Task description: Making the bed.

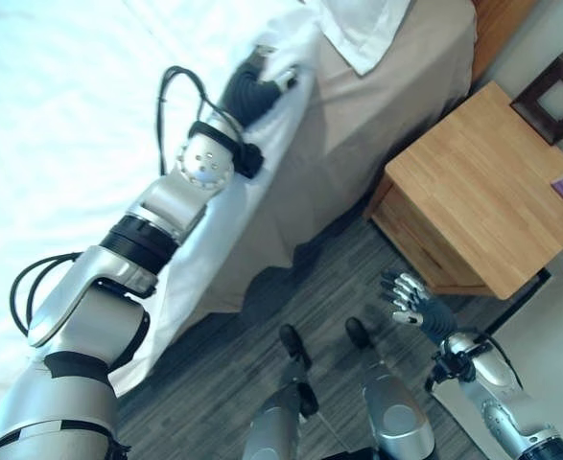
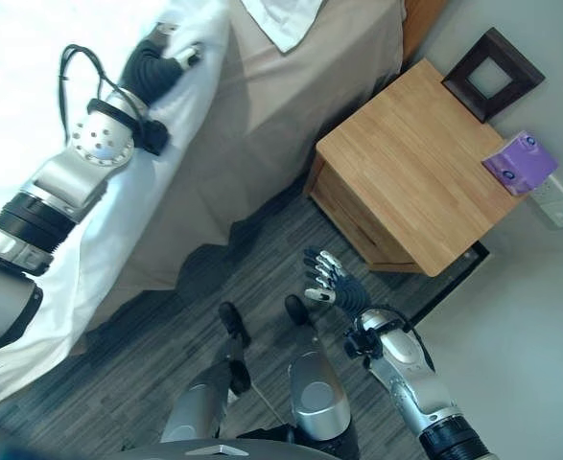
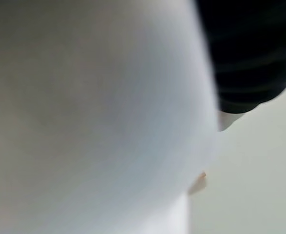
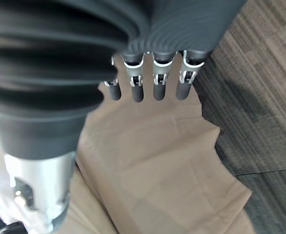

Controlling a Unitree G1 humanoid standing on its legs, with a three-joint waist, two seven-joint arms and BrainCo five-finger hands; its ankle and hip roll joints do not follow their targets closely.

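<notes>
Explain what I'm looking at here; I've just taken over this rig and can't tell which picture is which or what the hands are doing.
This is a two-legged humanoid robot beside a bed. The two wide pictures come from cameras in its head, looking down. Its left hand reaches onto the white duvet at its edge, near the pillow; its fingers are buried in the cloth, so I cannot tell whether it is gripping. The tan bed skirt hangs below. The right hand hangs open above the grey floor, holding nothing. A wooden nightstand stands alongside, with a dark picture frame and a purple packet on it. The close-ups come from wrist cameras: the left shows white cloth, the right its straight fingers.
</notes>
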